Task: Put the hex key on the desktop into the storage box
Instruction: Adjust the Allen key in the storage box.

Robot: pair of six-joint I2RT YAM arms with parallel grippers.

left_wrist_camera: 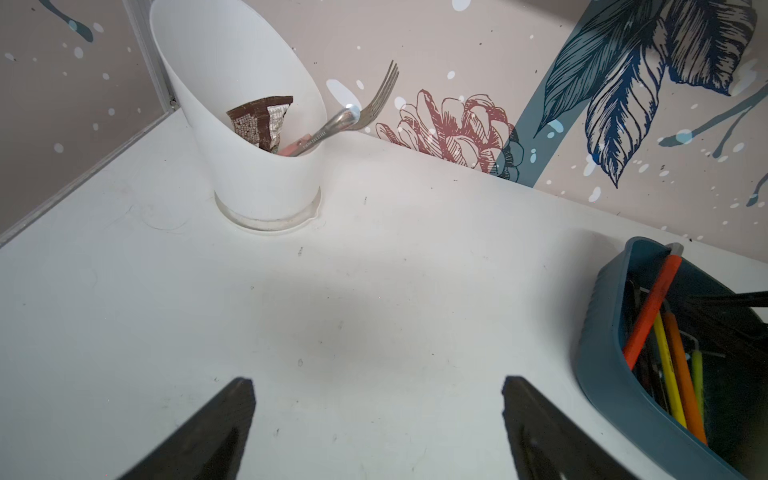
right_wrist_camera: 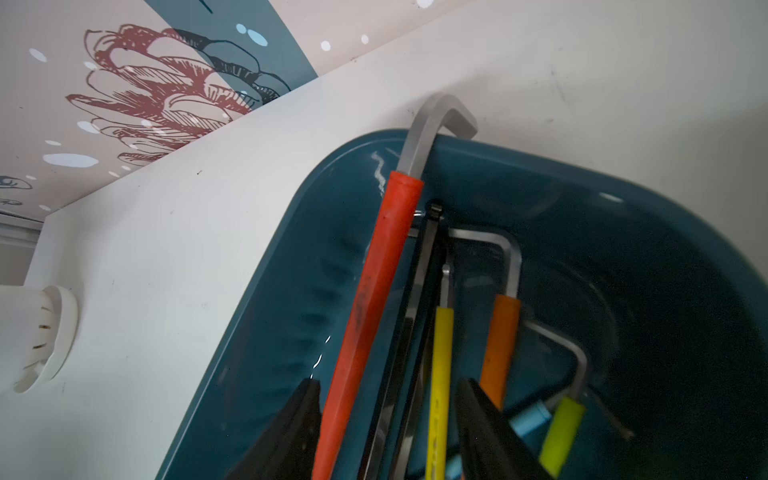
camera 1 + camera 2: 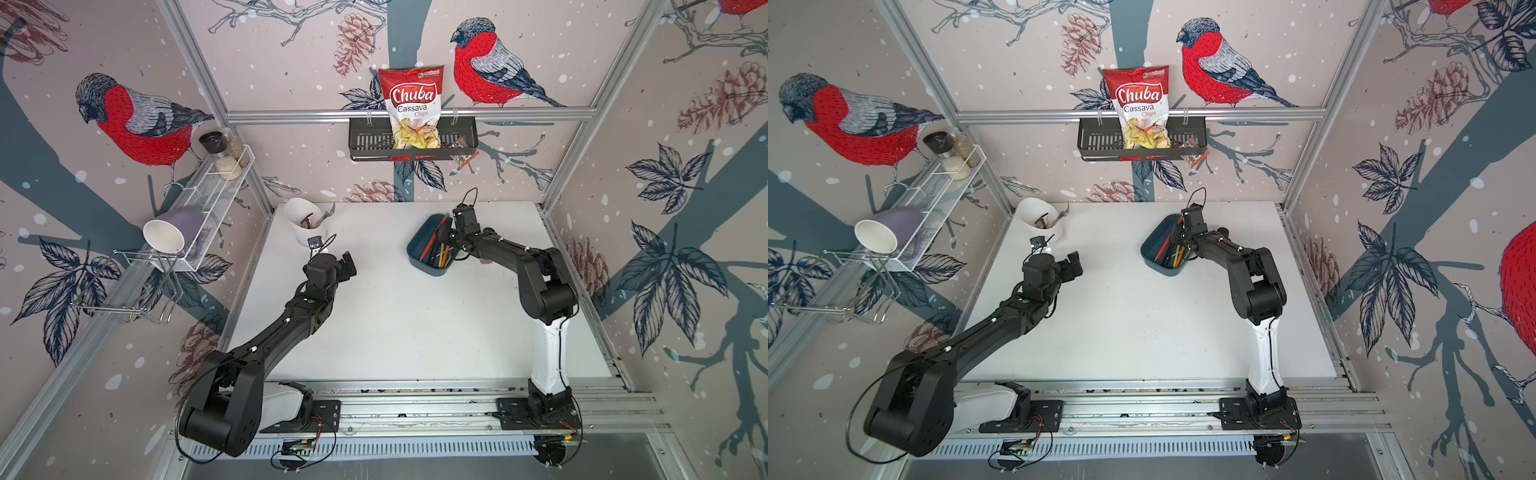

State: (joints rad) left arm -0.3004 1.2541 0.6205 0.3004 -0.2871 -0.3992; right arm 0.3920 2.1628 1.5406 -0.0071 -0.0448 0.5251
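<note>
The right gripper (image 2: pixel 388 382) reaches into the storage box (image 2: pixel 286 299), jaws partway apart astride the red-sleeved hex key (image 2: pixel 374 291) and a yellow-sleeved key (image 2: pixel 440 353); whether they pinch cannot be told. The red-sleeved hex key leans inside, bent end over the rim. The left gripper (image 1: pixel 378 415) hovers over the counter (image 1: pixel 374 270), jaws wide and empty.
</note>
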